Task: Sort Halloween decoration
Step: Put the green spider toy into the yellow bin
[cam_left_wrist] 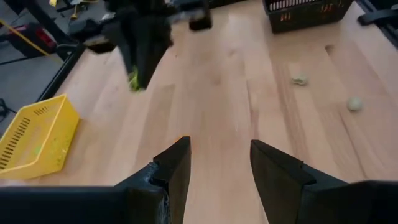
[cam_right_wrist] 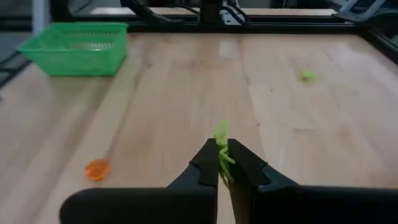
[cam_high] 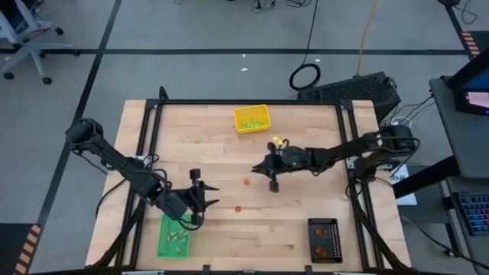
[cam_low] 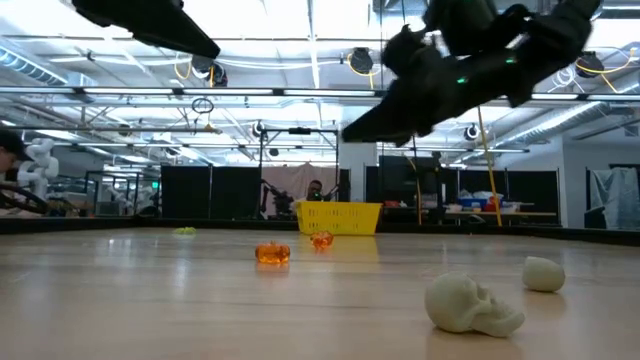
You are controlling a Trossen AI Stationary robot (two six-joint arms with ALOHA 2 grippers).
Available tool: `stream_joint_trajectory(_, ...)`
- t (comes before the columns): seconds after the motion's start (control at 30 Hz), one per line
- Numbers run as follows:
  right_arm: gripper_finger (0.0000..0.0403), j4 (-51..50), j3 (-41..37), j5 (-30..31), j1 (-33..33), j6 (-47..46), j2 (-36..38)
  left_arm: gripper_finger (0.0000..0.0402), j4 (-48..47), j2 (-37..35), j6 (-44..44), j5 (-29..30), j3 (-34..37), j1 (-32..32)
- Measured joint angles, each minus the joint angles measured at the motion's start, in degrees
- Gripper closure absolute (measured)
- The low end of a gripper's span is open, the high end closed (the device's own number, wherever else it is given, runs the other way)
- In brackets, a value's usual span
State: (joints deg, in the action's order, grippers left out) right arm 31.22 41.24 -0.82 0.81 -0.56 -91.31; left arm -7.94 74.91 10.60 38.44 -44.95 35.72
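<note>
Small Halloween decoration pieces lie scattered on the wooden table: orange ones (cam_high: 247,182) (cam_high: 238,208), a light green one (cam_high: 197,140) and pale ones (cam_low: 470,303) (cam_low: 543,273). My right gripper (cam_right_wrist: 222,163) hangs over the table's middle (cam_high: 260,167), shut on a light green piece (cam_right_wrist: 221,144). My left gripper (cam_left_wrist: 217,163) is open and holds nothing; it hovers near the front left (cam_high: 205,183), just beyond the green tray (cam_high: 174,237). My right gripper pinches the light green piece between its two fingertips, and the piece's upper part (cam_right_wrist: 221,134) sticks out past them. The fingers come from the table's right side, slanting a little downward. The piece (cam_left_wrist: 132,81) is lifted clear of the table.
A yellow tray (cam_high: 251,118) holding green pieces stands at the far middle, and a black tray (cam_high: 324,239) with orange pieces at the near right. The green tray holds pale pieces. A black frame (cam_high: 252,101) runs along the table's edges.
</note>
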Motion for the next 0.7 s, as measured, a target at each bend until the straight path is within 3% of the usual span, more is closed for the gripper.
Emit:
stream_joint_trajectory(0.13,0.0402,4.2,-6.4,-0.6,1.3,-4.2,5.6,0.0236,0.2,0.5,0.6,0.0,0.0,-0.8)
stream_joint_trajectory(0.33,0.0403,24.6,-15.9,5.2,4.8,-6.7,8.3,0.0236,0.7,2.5,-0.9,-0.1,0.1,-2.6)
stream_joint_trajectory(0.43,0.0403,32.7,-17.9,5.3,5.0,-6.2,8.2,0.0236,1.8,3.4,-0.9,-0.4,0.1,-4.4)
stream_joint_trajectory(0.7,0.0403,37.6,-18.1,5.2,4.9,6.5,8.2,0.0236,5.0,4.4,-1.5,-1.0,0.1,-7.5)
